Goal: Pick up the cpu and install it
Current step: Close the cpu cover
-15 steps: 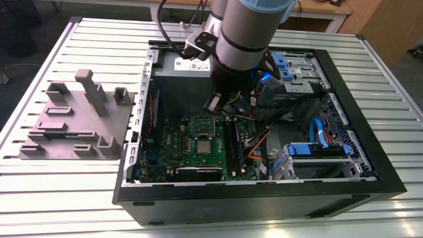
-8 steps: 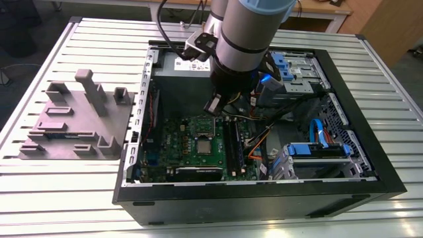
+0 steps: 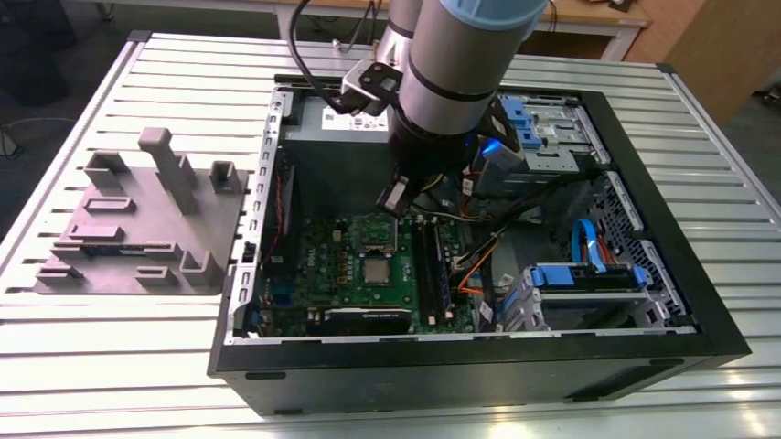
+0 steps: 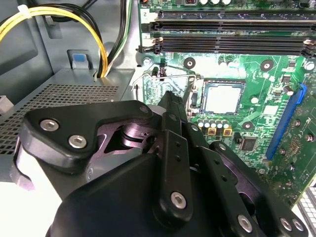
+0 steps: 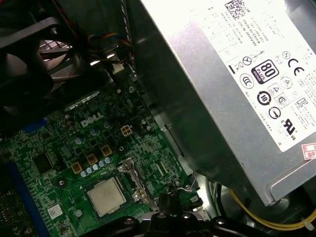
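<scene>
The cpu (image 3: 376, 272) lies flat in its socket on the green motherboard (image 3: 324, 265), silvery top up. It also shows in both wrist views, cpu (image 4: 223, 98) and cpu (image 5: 106, 196), inside the socket's frame. My gripper (image 3: 393, 198) hangs inside the open computer case, above the board's far edge and short of the socket. The black fingers meet at one tip in the second wrist view, gripper (image 4: 170, 99), with nothing between them. That tip (image 5: 168, 201) sits beside the socket's metal latch (image 5: 132, 177), apart from the chip.
A silver-grey power supply (image 5: 237, 94) with a white label stands close beside the arm. Long black memory slots (image 4: 227, 44) run next to the socket. Yellow cables (image 4: 64, 15), a black fan (image 5: 24, 64) and blue drive caddies (image 3: 586, 274) crowd the case. A grey fixture (image 3: 141, 224) sits on the table.
</scene>
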You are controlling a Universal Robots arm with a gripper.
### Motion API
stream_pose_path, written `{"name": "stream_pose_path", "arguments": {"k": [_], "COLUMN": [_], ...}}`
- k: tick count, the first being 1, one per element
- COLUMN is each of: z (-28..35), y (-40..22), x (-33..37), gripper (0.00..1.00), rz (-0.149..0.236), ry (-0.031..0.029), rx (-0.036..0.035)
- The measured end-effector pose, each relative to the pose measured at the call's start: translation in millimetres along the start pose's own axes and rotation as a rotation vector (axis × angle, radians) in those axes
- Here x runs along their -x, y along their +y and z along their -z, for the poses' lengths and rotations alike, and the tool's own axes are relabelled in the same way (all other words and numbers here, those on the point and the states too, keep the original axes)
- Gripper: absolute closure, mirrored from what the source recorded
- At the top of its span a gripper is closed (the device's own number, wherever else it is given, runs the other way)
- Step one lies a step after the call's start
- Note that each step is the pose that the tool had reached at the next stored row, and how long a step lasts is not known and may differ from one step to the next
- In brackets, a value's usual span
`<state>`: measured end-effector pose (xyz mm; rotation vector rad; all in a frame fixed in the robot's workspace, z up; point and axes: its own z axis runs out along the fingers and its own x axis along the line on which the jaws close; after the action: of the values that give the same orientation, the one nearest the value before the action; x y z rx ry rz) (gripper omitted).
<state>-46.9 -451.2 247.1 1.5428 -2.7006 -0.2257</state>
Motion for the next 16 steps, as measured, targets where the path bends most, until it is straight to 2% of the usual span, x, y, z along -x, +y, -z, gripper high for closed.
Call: {"name": "stream_pose_path", "arguments": {"k": [8,16], "z": [0.2,0.9], "y": [-1.1,-3.9], "x": [-1.7,-6.6], "gripper": [0.90,0.90], "rz": [0.000,0.000], "ry": [0.0000,0.0000], "rx": [0.0000,0.0001]}}
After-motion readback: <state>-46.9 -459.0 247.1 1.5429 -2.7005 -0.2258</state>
